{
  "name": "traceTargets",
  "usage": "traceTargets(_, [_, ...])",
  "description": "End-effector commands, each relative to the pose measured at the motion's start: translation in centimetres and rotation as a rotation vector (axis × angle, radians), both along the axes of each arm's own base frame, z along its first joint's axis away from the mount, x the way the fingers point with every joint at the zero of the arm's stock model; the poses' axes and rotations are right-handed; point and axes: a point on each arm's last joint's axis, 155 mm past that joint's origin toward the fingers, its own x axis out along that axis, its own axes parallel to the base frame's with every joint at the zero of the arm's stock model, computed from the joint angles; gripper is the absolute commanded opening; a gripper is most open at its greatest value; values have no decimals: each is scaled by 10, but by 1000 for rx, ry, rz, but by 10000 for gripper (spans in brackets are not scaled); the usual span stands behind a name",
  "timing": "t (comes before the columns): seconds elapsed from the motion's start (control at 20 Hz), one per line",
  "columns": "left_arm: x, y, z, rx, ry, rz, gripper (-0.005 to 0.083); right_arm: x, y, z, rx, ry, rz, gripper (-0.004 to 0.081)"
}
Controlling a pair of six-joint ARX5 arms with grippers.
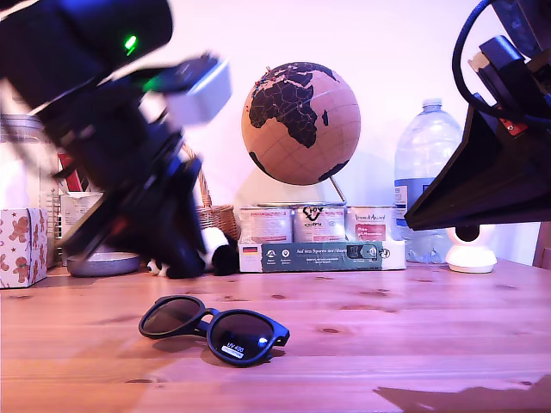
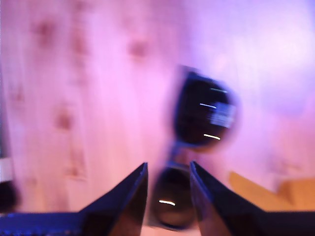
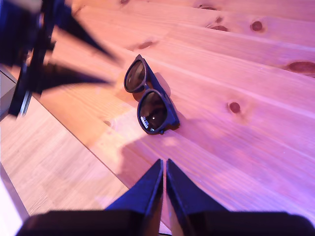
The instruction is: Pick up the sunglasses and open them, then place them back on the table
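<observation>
The black sunglasses (image 1: 213,327) lie folded on the wooden table (image 1: 413,344), lenses up, a white sticker on one lens. My first gripper (image 2: 167,164) hovers open just above the sunglasses (image 2: 204,115), one lens showing between its fingers; the view is motion-blurred. Its arm (image 1: 129,172) is the blurred dark one at the exterior view's left. In the second wrist view that open gripper (image 3: 113,70) hangs beside the sunglasses (image 3: 150,98) without touching them. My second gripper (image 3: 164,161) is shut on nothing, well back from them; its arm (image 1: 491,172) is high at the exterior view's right.
Along the back stand a cork globe (image 1: 299,123), a water bottle (image 1: 428,172), cans (image 1: 318,224) on a flat box (image 1: 318,255), and a white round device (image 1: 471,249). A patterned box (image 1: 21,245), metal bowl (image 1: 103,262) and basket (image 1: 219,215) sit at the exterior view's left.
</observation>
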Motion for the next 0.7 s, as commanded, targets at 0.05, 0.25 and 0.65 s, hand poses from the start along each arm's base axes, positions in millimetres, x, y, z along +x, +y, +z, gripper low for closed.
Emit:
traceTargets(0.05, [-1, 0, -17, 54, 65, -3, 235, -2, 0, -5, -18, -13, 18, -12])
traceTargets(0.25, [6, -5, -20, 93, 109, -4, 235, -2, 0, -5, -19, -14, 18, -12])
traceTargets(0.65, [6, 2, -46, 231, 166, -52, 235, -2, 0, -5, -21, -16, 20, -12])
